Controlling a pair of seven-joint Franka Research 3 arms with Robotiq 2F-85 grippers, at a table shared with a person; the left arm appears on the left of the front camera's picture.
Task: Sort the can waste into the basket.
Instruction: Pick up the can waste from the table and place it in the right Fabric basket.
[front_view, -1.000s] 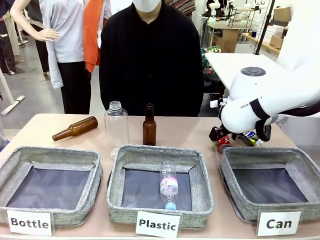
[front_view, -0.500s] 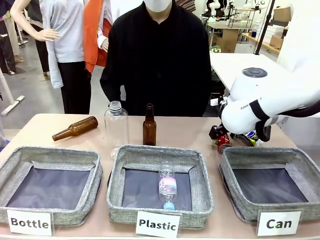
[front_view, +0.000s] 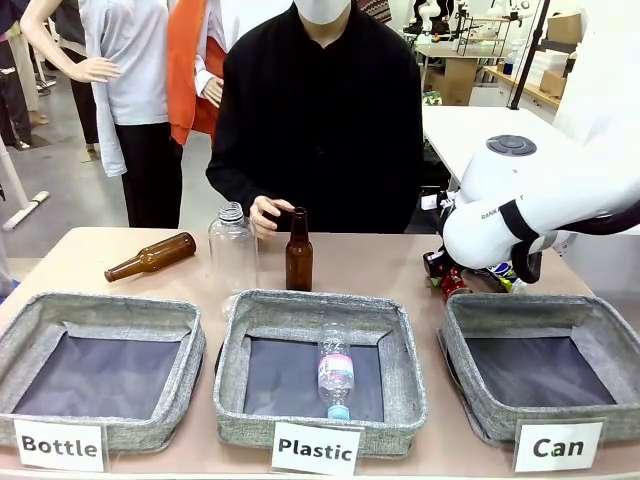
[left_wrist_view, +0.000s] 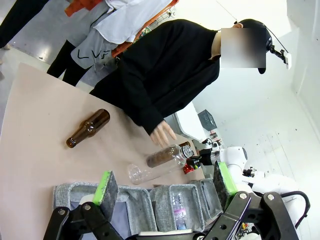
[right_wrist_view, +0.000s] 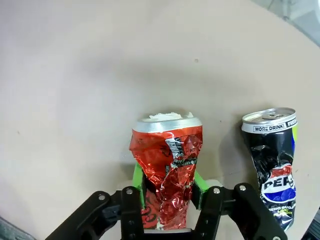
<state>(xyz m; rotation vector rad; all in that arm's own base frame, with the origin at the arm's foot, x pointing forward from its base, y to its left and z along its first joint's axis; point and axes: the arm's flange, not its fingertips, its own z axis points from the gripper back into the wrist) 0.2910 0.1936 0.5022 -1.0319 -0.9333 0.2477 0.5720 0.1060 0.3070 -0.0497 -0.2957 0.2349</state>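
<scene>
Clamping the red can (right_wrist_view: 167, 150), right claw (right_wrist_view: 168, 186) (pads (right_wrist_view: 200, 181) half-hidden) covers its base.

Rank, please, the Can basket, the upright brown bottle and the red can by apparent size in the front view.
1. Can basket, also nearest the camera.
2. Upright brown bottle.
3. Red can, partly hidden.

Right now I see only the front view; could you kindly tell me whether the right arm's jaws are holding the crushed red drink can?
Observer: Yes, the right wrist view shows the right arm's jaws shut on the sides of the crushed red drink can.
Operator: Thank you. Is the other can clear of them?
Observer: Yes, the crushed dark blue Pepsi can lies apart from the red one on the beige table, outside the jaws.
</scene>
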